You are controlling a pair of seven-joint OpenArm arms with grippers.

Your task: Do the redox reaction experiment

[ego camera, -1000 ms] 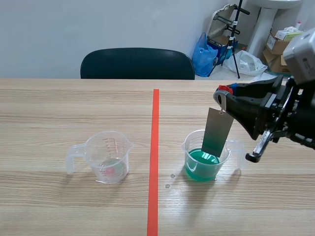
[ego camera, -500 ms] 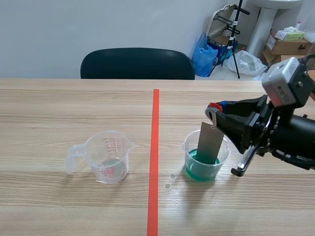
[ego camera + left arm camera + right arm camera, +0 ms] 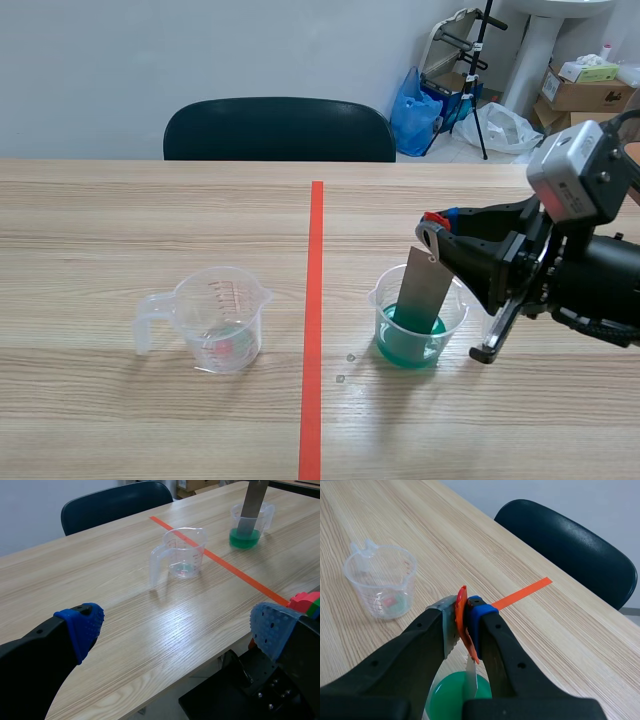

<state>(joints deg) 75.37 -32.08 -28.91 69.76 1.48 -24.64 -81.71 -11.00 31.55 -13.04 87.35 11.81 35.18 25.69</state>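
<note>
My right end effector (image 3: pixel 433 230): clamped on a metal strip's (image 3: pixel 424 292) top edge, so its lower end dips into the cup of green liquid (image 3: pixel 393 345) while my fingers stay dry. My left end effector (image 3: pixel 176 626): wide, holding nothing, well apart from the other cup (image 3: pixel 184 560).

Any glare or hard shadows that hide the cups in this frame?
Left wrist view: pale sheen on the table short of the clear cup, hiding nothing. Scene view: only soft shadows by it and the green cup. Right wrist view: no glare.
</note>
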